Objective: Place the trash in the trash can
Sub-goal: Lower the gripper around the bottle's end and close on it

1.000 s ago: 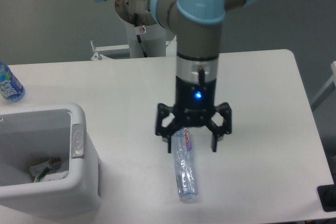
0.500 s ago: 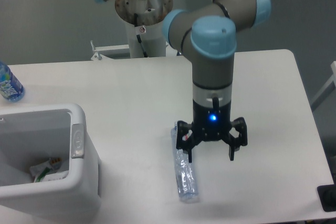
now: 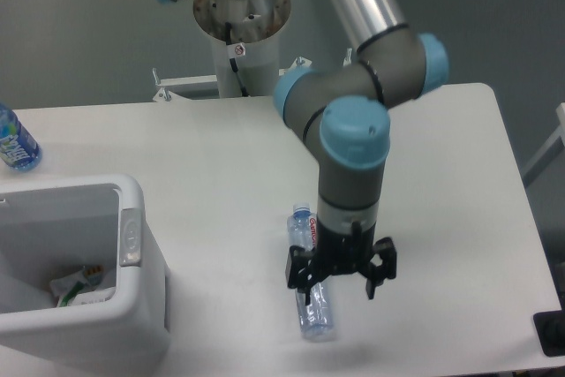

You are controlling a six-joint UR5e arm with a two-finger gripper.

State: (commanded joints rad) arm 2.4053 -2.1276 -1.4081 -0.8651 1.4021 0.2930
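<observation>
The robot's black fingers are spread open, held above the slim clear purple-labelled plastic bottle lying on the white table.

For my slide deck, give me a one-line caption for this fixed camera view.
Open tool lowered over the clear bottle lying on the table, white trash can at left.

2 bottles, 1 wrapper, 1 trash can, 1 pincer.
</observation>
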